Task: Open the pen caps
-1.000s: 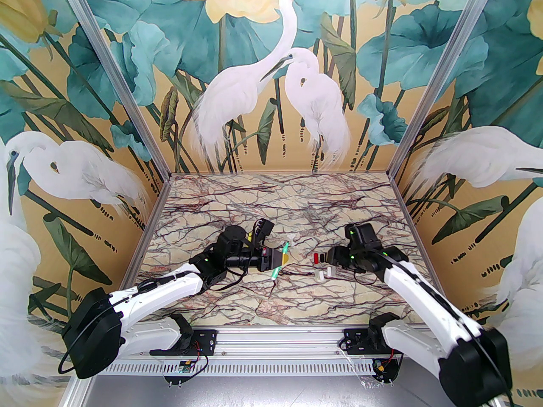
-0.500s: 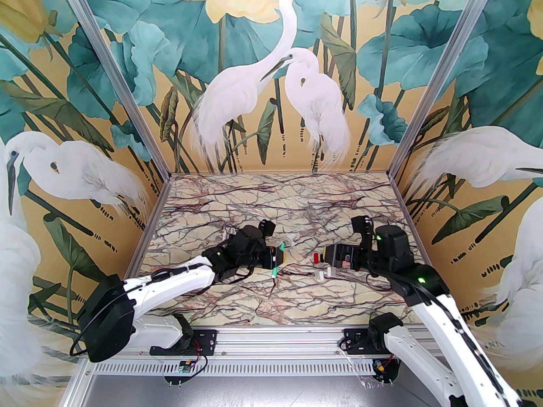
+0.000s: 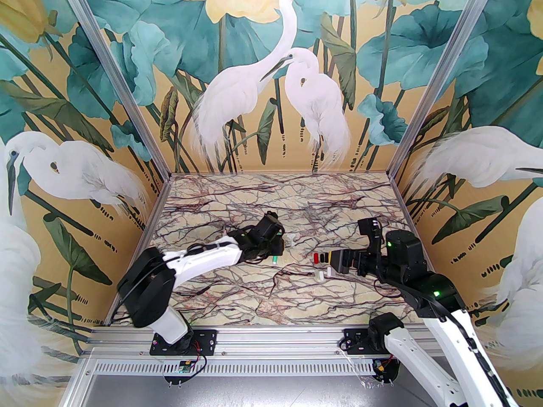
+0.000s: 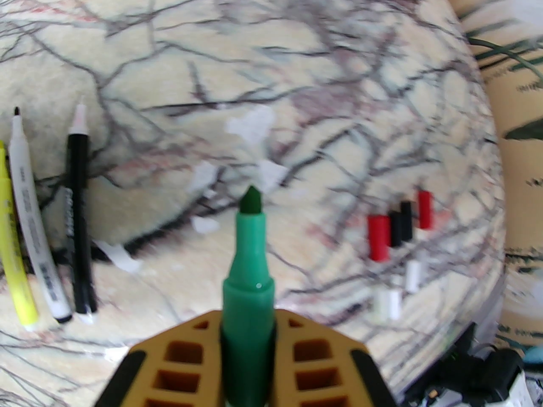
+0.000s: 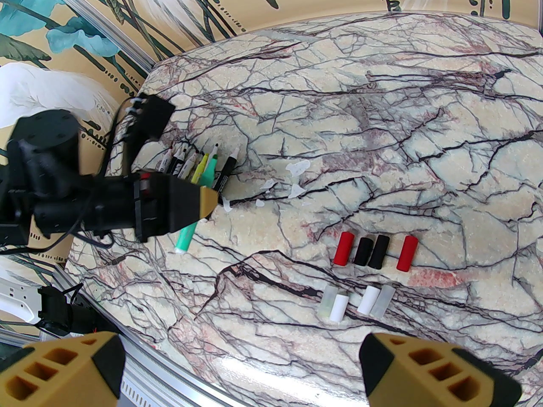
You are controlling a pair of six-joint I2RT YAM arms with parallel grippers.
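Nearest, in the right wrist view, the right tool [image 5: 242, 350] is released, its two fingers far apart above the near part of the bench [image 5: 424, 142]. Just beyond it lie four pale pen caps [image 5: 338, 308], white or half clear, in two touching pairs. A little farther is a row of four more: a red cap [image 5: 343, 248], two black caps [image 5: 362, 251] touching each other, and a second red cap [image 5: 407, 253]. All caps lie on their sides, the long axes nearly parallel, running away from the near edge and leaning slightly right in that view.

Well apart to the left, the left tool [image 4: 248, 318] is clenched on a green pen [image 4: 248, 265]. The pen sits crosswise to the tool; its bare dark tip points away from the near edge, its blunt tail toward it. Beyond it the other pens [image 5: 182, 163] lie side by side on the bench, among them a yellow pen [image 4: 12, 244], a white pen [image 4: 36, 235] and a black pen [image 4: 78, 227], with uncapped tips pointing the same way.
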